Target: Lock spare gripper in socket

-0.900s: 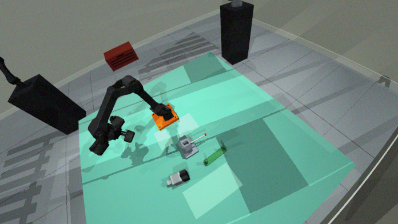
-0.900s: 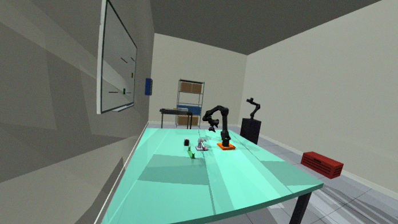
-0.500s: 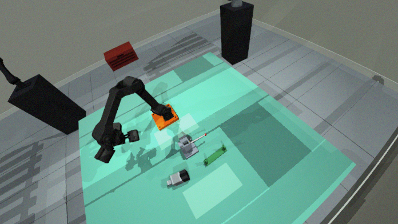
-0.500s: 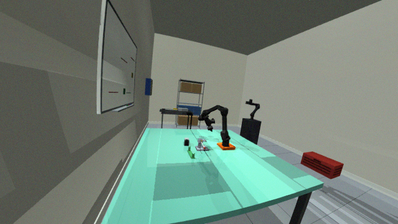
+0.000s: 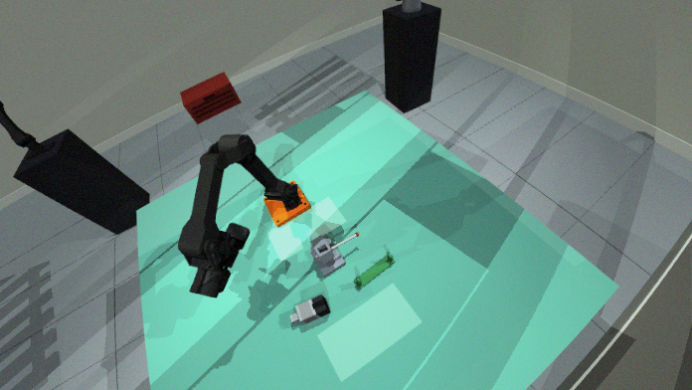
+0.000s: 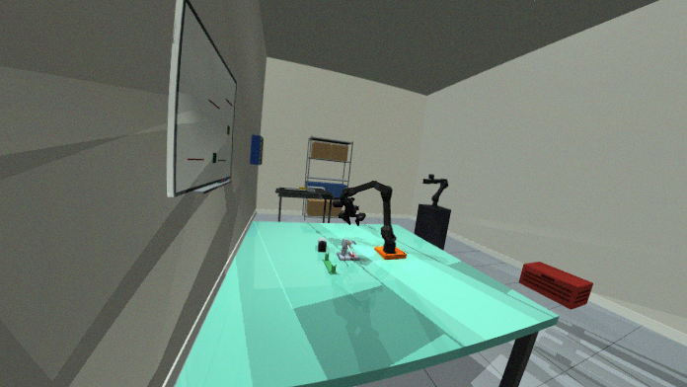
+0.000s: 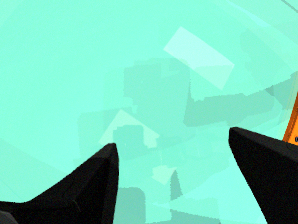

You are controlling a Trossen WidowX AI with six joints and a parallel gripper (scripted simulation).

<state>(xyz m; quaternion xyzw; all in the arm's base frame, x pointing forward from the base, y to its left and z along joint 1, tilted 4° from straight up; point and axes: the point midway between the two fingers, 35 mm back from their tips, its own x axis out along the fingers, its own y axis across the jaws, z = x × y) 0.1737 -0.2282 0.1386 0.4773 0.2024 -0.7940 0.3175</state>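
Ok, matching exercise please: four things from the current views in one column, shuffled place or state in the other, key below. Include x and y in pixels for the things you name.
1. pin (image 5: pixel 345 241)
2. spare gripper (image 5: pixel 309 309) (image 6: pixel 322 245)
3. green part (image 5: pixel 374 271) (image 6: pixel 330 267)
4. hand (image 7: pixel 174 143)

A. lying on its side on the table (image 5: pixel 447 323) (image 6: pixel 345 346), black at one end
B. open, nothing between the fingers
C. stuck through the mount (image 5: pixel 329 259), red tip outward
D. on the table, a small upright at each end

Pairs: 1-C, 2-A, 3-D, 4-B

The arm (image 5: pixel 210 199) (image 6: pixel 387 212) is matte black all over, with blocky, straight links and rounded joint housings. Below its foot sits an orange square plate (image 5: pixel 279 217) (image 6: pixel 381 253), small dark screw holes near the plate's corners. The hand (image 6: pixel 354 223) (image 7: pixel 174 143) has two black, wedge-shaped fingers tapering to blunt tips.
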